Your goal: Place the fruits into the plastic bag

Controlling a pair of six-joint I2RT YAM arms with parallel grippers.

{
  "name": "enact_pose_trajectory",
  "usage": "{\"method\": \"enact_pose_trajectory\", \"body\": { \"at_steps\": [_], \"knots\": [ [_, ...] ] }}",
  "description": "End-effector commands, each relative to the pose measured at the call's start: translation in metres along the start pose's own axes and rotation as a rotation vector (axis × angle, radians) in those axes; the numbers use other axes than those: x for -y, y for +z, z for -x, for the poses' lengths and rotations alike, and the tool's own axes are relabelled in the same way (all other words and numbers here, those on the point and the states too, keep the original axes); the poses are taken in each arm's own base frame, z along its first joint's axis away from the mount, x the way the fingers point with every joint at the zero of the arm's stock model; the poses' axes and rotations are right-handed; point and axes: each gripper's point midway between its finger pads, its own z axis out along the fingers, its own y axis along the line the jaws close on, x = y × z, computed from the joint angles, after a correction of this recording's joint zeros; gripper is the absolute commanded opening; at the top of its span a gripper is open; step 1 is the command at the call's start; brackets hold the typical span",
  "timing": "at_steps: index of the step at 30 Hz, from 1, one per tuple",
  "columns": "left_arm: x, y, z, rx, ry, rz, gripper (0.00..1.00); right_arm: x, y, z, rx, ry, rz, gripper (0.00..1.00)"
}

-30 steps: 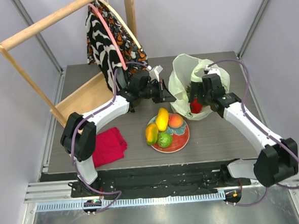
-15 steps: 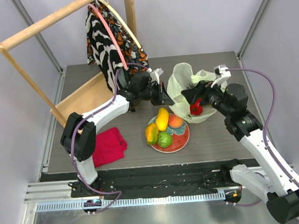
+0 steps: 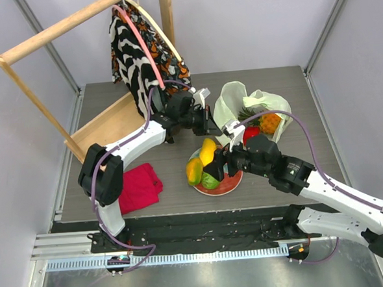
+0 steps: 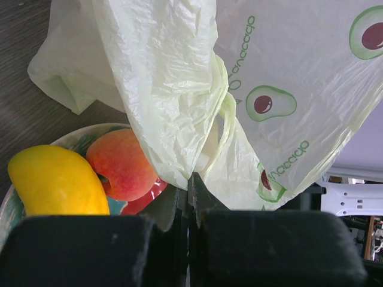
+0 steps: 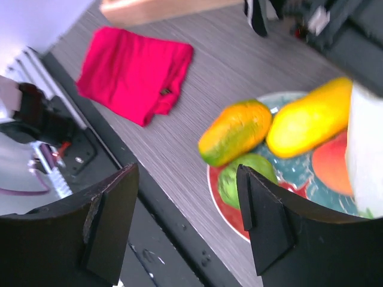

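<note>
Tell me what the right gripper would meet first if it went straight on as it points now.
Most likely the orange-green mango at the plate's edge, or the green fruit beside it. The right gripper, open, points down toward them; depth is unclear.

Crinkled pale-green plastic bag (image 3: 228,105), pineapple (image 3: 270,121) and red pepper (image 3: 250,133) seemingly inside, mangoes (image 3: 207,152), peach (image 4: 122,164), green fruit (image 5: 245,176) clustered beside.

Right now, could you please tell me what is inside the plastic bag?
Through the open mouth of the plastic bag, an orange pineapple with a green crown and a red pepper show. Anything deeper is covered by the crinkled plastic.
</note>
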Motion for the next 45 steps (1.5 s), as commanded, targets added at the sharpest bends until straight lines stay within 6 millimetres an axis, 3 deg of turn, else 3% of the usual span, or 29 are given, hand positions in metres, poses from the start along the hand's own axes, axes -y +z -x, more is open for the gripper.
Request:
{"method": "enact_pose_trajectory", "body": {
  "at_steps": [1, 9, 16, 45],
  "knots": [
    [0.014, -0.006, 0.013, 0.034, 0.045, -0.047, 0.00, 0.026, 0.001, -0.020, -0.027, 0.001, -0.161, 0.74],
    [0.003, -0.005, 0.003, 0.014, 0.093, -0.035, 0.00, 0.058, 0.026, -0.061, -0.162, -0.028, -0.334, 0.80],
    [0.003, -0.004, -0.001, 0.004, 0.086, -0.043, 0.00, 0.063, 0.046, -0.086, -0.229, -0.019, -0.343, 0.82],
    [0.005, -0.008, 0.000, 0.012, 0.101, -0.041, 0.00, 0.065, 0.075, -0.118, -0.317, 0.035, -0.357, 0.83]
  ]
}}
